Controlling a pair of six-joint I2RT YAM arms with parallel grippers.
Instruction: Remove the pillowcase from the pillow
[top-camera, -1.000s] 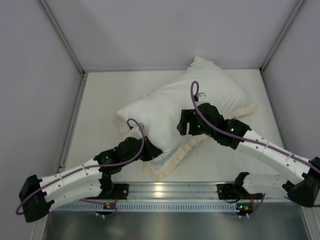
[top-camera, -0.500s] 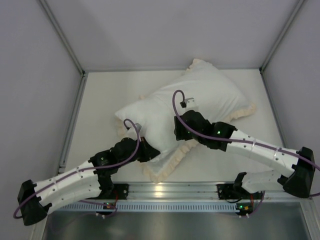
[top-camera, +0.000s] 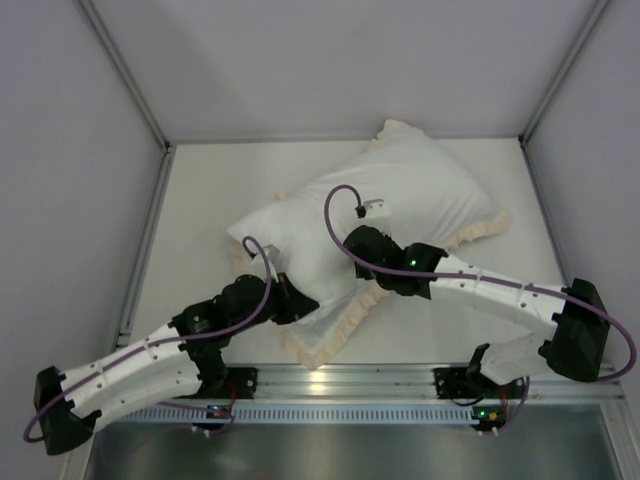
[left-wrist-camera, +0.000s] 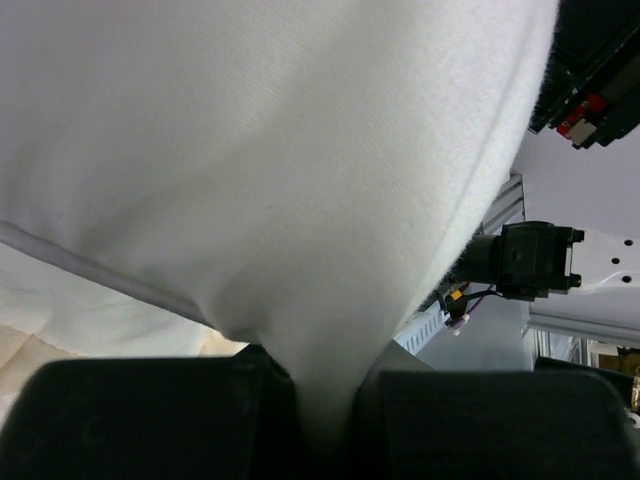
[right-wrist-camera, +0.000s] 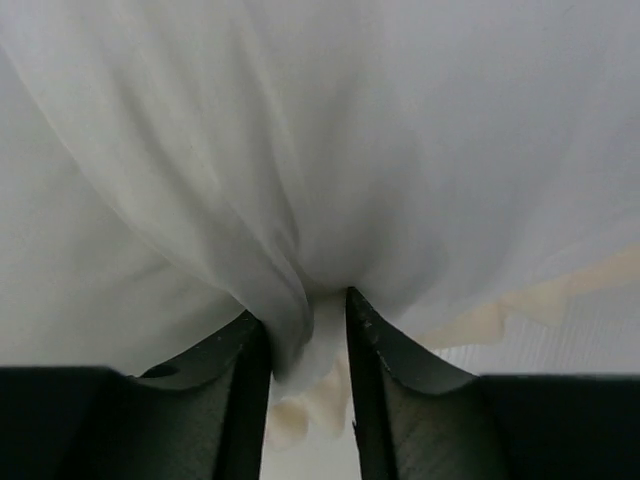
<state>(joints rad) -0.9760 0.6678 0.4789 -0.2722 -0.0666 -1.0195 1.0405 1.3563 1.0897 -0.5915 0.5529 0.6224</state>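
Now lower: right fingers (right-wrist-camera: 385, 385), white pillowcase (right-wrist-camera: 330, 130) fabric pinched between them.

One pillow (top-camera: 300, 225), one frilled pillowcase (top-camera: 335, 332), one table (top-camera: 200, 200). Two robot arms: left arm (top-camera: 150, 355), right arm (top-camera: 490, 295). Two grippers: left gripper (top-camera: 302, 305), right gripper (top-camera: 352, 245). Two purple cables (top-camera: 330, 205), one per arm.
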